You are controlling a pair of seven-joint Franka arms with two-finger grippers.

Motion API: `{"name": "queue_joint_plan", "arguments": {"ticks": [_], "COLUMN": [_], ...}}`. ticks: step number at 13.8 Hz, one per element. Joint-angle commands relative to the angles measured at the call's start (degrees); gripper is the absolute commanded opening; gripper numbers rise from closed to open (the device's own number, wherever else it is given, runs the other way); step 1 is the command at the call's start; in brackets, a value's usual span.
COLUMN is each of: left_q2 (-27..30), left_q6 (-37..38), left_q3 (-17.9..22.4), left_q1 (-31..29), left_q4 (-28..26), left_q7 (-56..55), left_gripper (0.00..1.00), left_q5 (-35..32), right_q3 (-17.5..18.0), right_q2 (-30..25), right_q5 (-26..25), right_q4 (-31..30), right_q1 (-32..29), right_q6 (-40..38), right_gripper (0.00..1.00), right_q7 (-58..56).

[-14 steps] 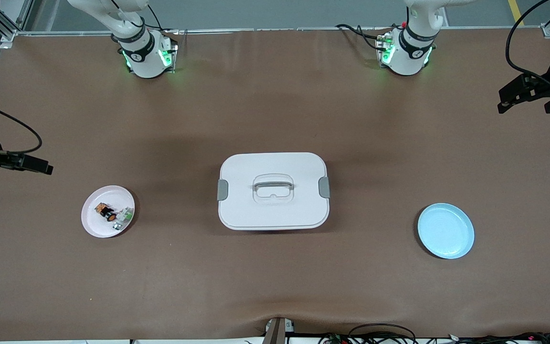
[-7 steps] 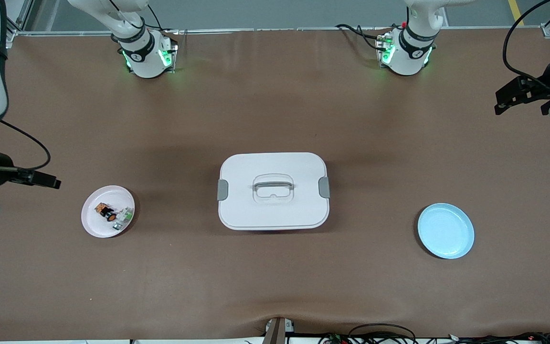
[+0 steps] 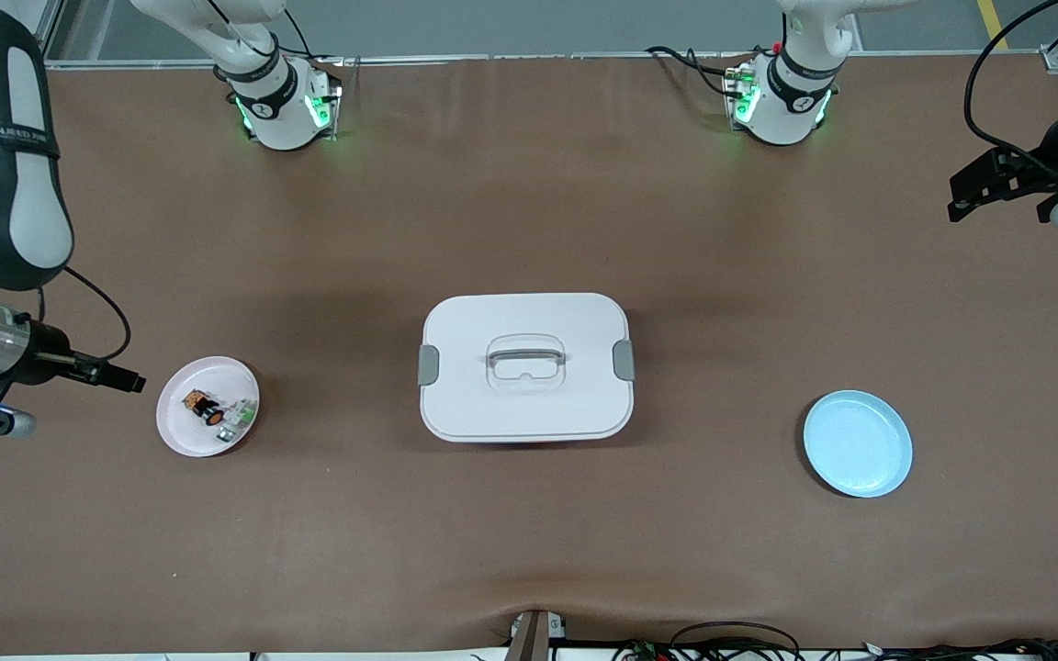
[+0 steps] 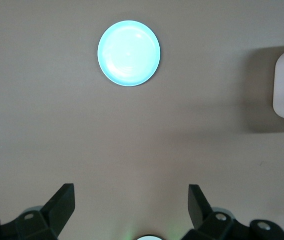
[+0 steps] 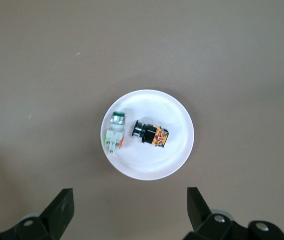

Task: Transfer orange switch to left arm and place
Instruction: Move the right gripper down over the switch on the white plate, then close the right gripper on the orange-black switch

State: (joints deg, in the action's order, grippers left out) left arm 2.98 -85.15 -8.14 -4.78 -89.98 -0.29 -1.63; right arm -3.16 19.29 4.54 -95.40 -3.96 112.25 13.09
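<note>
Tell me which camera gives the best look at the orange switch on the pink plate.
The right wrist view: the orange switch lies large and unobstructed on the pink plate, beside the white-and-green component. The front view shows it only as a tiny speck. The left wrist view does not show it.

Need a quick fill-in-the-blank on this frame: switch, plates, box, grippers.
1. The orange switch lies on the ____ plate, beside a white-and-green component.
2. The plate toward the left arm's end of the table is ____ in colour.
3. The white box sits between the two plates with its lid ____.
4. The right gripper and the left gripper both have their fingers ____.

Missing words: pink; blue; closed; open
</note>
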Motion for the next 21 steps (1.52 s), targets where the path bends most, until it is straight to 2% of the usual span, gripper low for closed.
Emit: {"name": "queue_joint_plan", "arguments": {"ticks": [1, 9, 21], "left_q2": [-0.08, 0.0, 0.01], "left_q6": [2.17, 2.35, 2.53], "left_q3": [-0.29, -0.29, -0.29], "left_q1": [-0.32, -0.4, -0.32], "left_q4": [0.94, 0.94, 0.85], "left_q7": [-0.06, -0.15, -0.15], "left_gripper": [1.0, 1.0, 1.0], "left_q5": [0.93, 0.93, 0.93], "right_q3": [0.53, 0.61, 0.79], "right_q2": [2.31, 11.46, 16.57], "right_q5": [0.74, 1.0, 1.18], "right_q4": [-1.36, -1.36, -3.12], "right_q1": [-0.87, -2.01, -2.1], "right_q6": [2.71, 12.46, 18.97], "right_gripper": [1.0, 1.0, 1.0], "right_q7": [6.68, 12.22, 14.16]}}
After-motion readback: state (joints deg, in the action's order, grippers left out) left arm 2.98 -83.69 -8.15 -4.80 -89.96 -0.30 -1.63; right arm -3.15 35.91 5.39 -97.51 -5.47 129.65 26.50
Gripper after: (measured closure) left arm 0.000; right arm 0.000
